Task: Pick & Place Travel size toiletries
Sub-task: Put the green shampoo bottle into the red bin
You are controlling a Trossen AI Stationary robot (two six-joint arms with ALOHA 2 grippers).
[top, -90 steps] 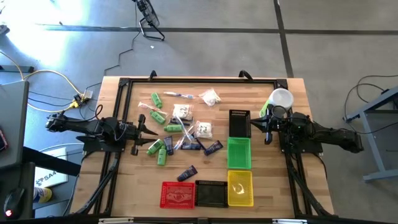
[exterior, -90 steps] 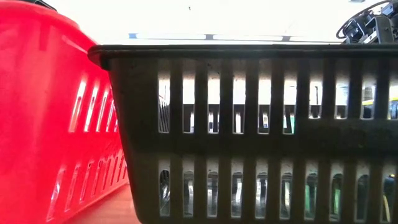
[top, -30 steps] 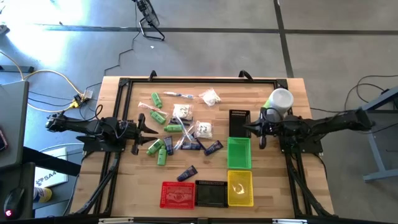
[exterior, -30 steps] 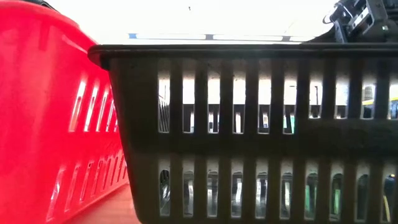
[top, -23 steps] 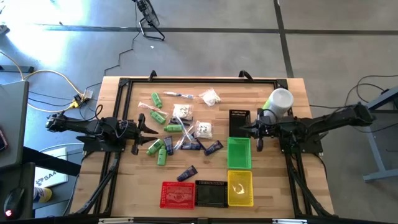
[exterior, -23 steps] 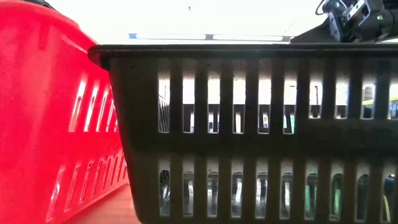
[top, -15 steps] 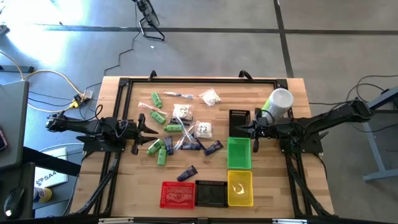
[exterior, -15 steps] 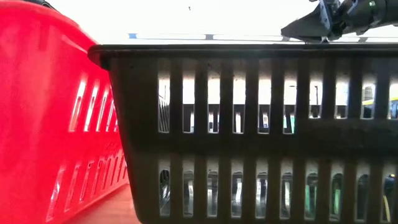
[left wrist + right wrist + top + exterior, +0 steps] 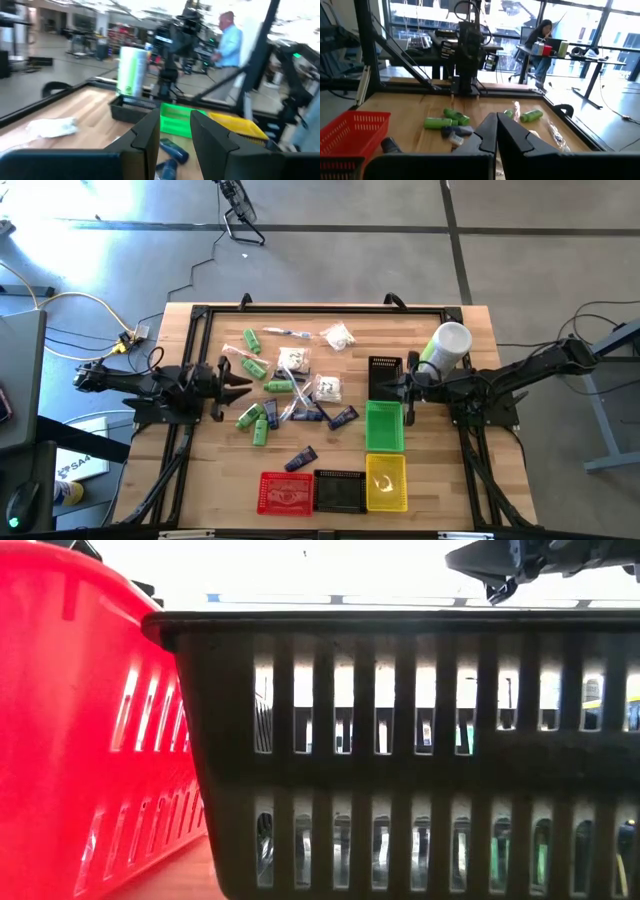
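The travel size toiletries lie loose on the wooden table's middle: green bottles (image 9: 256, 368), navy tubes (image 9: 344, 417), white packets (image 9: 327, 388) and a wrapped toothbrush (image 9: 285, 332). My left gripper (image 9: 243, 383) hovers at the pile's left side, pointing level toward the table's right; its fingers (image 9: 150, 137) stand slightly open with nothing between them. My right gripper (image 9: 380, 386) is shut and empty, held level above the far black basket (image 9: 385, 370). It also shows high up in the low view (image 9: 462, 557).
A green basket (image 9: 384, 426) and a yellow basket (image 9: 386, 480) line up toward the near edge below the black one. A red basket (image 9: 285, 492) and a second black basket (image 9: 338, 491) stand at the near edge. A white canister (image 9: 452, 340) stands at the far right.
My right gripper has risen and moved toward the table's left, from beside the canister out over the far black basket, rolling at the wrist while staying shut. My left gripper has turned a little at the wrist in place.
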